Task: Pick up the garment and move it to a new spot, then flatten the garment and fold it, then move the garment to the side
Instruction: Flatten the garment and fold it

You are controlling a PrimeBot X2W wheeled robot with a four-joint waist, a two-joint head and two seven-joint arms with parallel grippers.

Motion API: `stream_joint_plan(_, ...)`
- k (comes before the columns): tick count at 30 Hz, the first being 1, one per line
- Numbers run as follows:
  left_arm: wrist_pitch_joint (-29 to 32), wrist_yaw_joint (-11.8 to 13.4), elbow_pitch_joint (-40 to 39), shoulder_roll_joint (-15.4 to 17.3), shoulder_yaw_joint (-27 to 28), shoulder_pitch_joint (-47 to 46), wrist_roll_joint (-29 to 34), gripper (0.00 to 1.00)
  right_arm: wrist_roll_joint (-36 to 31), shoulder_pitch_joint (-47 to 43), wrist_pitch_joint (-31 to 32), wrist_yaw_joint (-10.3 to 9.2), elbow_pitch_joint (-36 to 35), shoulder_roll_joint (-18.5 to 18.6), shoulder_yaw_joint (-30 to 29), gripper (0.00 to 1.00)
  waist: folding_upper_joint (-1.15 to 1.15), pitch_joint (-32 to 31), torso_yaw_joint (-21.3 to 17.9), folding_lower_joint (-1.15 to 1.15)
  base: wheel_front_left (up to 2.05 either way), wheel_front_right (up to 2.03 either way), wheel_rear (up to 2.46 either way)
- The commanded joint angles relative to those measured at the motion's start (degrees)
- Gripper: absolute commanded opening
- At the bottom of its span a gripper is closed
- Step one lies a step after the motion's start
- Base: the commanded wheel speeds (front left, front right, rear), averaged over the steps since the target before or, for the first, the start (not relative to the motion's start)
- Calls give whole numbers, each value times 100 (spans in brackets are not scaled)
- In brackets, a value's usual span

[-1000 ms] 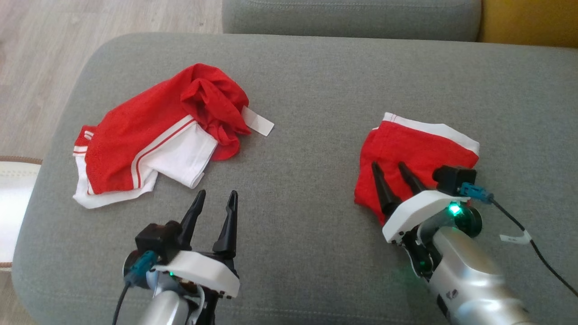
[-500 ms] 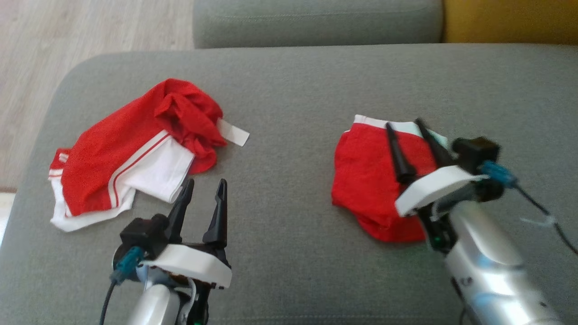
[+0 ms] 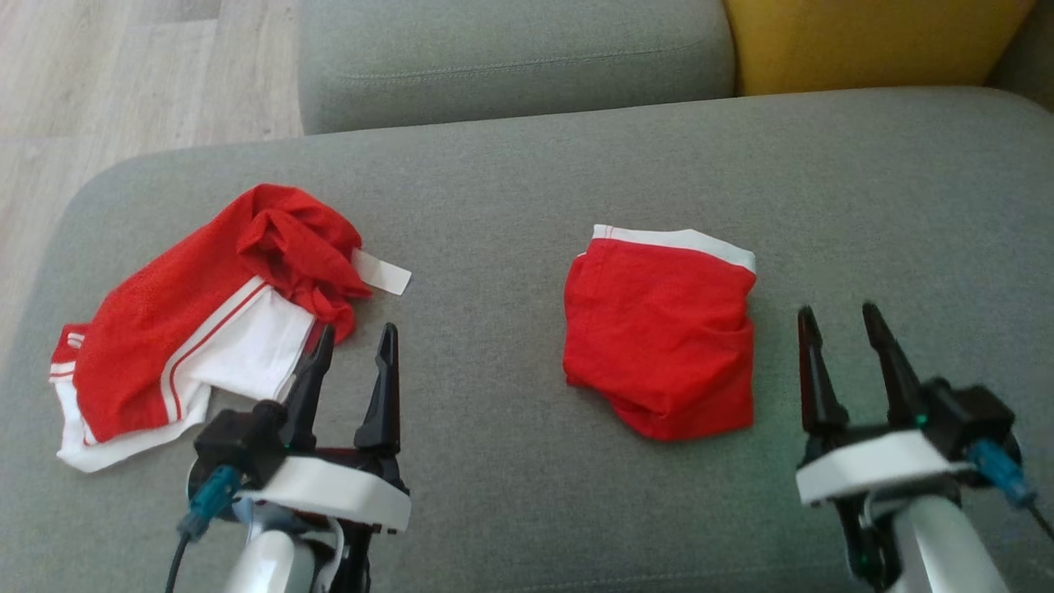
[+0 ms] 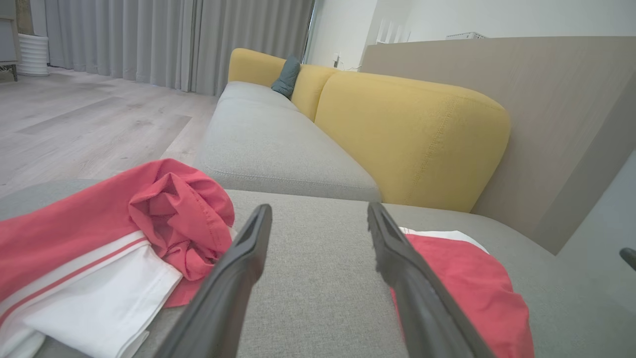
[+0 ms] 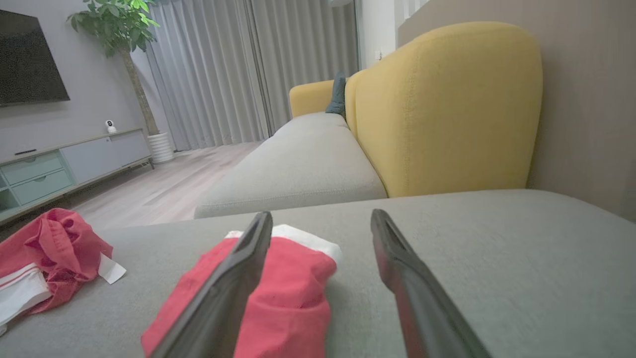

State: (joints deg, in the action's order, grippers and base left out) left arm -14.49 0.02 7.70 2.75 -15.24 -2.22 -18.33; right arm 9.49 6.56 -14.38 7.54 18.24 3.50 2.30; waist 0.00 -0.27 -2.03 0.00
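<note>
The head camera looks steeply down from above onto the grey fabric sofa seat [image 3: 527, 181]. Both wrist cameras sit low and close over it, facing the far yellow upholstered backrest [image 4: 412, 134] — all three views share the folded red garment with white waistband [image 3: 659, 338].

Soft even daylight, faint shadows on the sofa [image 3: 510, 181]; head view grainy, right gripper [image 3: 837, 310] slightly smeared; wrist views bend at edges, near fingers [image 5: 233, 283] blurred.

crumpled garment [image 4: 74, 238], left of the left gripper [image 4: 318, 209], runs off the edge; folded garment [image 4: 462, 278] partly hidden behind its right finger
</note>
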Motion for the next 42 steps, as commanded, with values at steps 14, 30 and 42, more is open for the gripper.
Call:
stream_joint_plan(14, -51, -20, -136, 13, 96, -162, 3, 100, 39, -78, -62, -5, -586, -61, 268, 0, 0, 267, 93, 0, 0, 0, 0)
stream_joint_plan(30, -51, -166, 21, 13, -90, -661, 64, 100, -154, 979, -62, -5, 667, -62, -130, 0, 0, 1163, 880, 0, 0, 0, 0)
stream_joint_plan(42, -51, -172, 35, 13, -134, -896, -8, 100, -531, 1640, -62, -5, 1880, -62, -889, 0, 0, 1611, 1127, 0, 0, 0, 0)
